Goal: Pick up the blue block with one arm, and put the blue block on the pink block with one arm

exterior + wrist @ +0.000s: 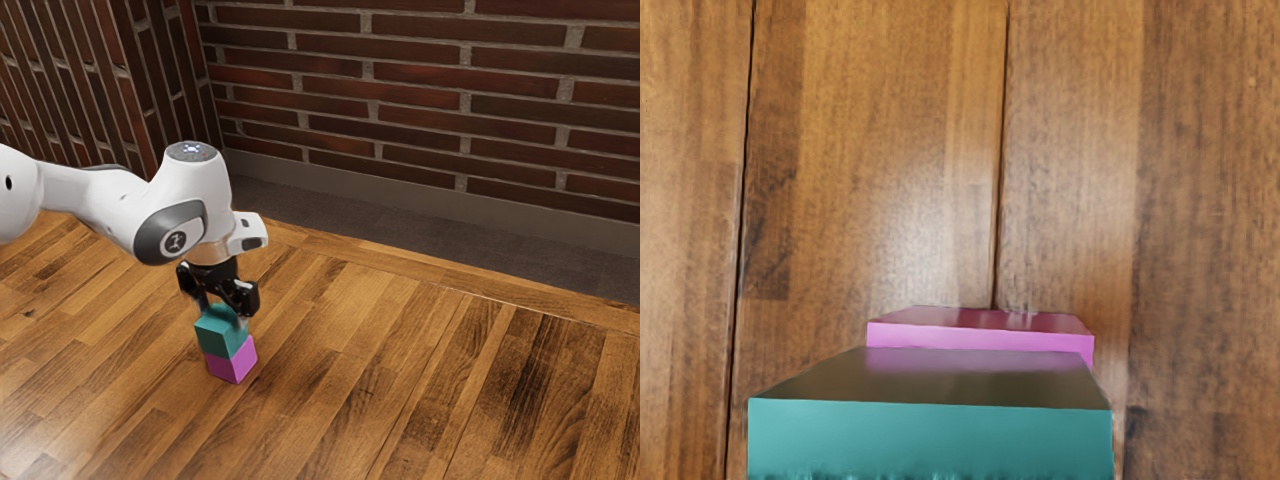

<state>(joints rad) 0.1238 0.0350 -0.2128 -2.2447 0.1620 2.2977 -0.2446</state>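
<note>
A white, rounded robot arm [120, 205] reaches in from the exterior view's left and bends down over a wooden plank desk [420, 380]. Its black two-finger gripper [228, 308] points straight down in the lower left of the frame. The fingers [246, 298] stand on either side of a small blue-green cubic block [218, 340] and clasp its upper part from two sides.

The blue block sits upright on top of a pink cubic block [232, 362], their faces touching. The stack is nearly square, with the pink block's lower corner showing slightly toward the exterior view's right. The pink block rests flat on the desk.

In the wrist view the blue block [930, 410] lies right under the hand, and a strip of the pink block [980, 330] shows just beyond its top face, with desk planks [890, 150] around them.

A red brick wall [420, 90] crosses the upper part of the exterior view.
</note>
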